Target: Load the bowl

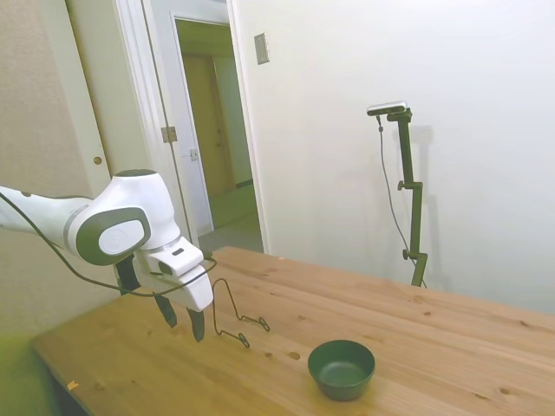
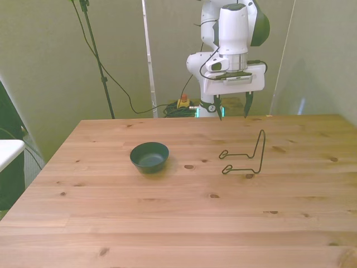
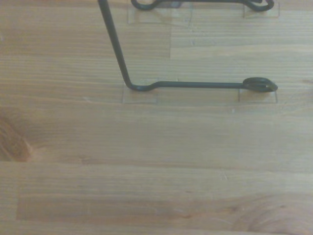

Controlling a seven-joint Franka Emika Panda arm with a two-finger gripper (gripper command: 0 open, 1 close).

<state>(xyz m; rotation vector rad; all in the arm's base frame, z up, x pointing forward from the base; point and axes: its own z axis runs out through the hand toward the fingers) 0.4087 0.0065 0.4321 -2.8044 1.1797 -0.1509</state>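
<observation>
Front view: the bowl (image 2: 149,157) is seen upright on its flat base on the wooden table (image 2: 167,223), mouth upward and nothing inside, left of the middle in that view; being round, no long axis can be given. No writing can be read on it. A black wire stand (image 2: 245,156) is set well apart toward the front view's right. The gripper (image 2: 233,109) is held above the table behind the stand, fingers pointing down and spread apart, grasping nothing.
</observation>
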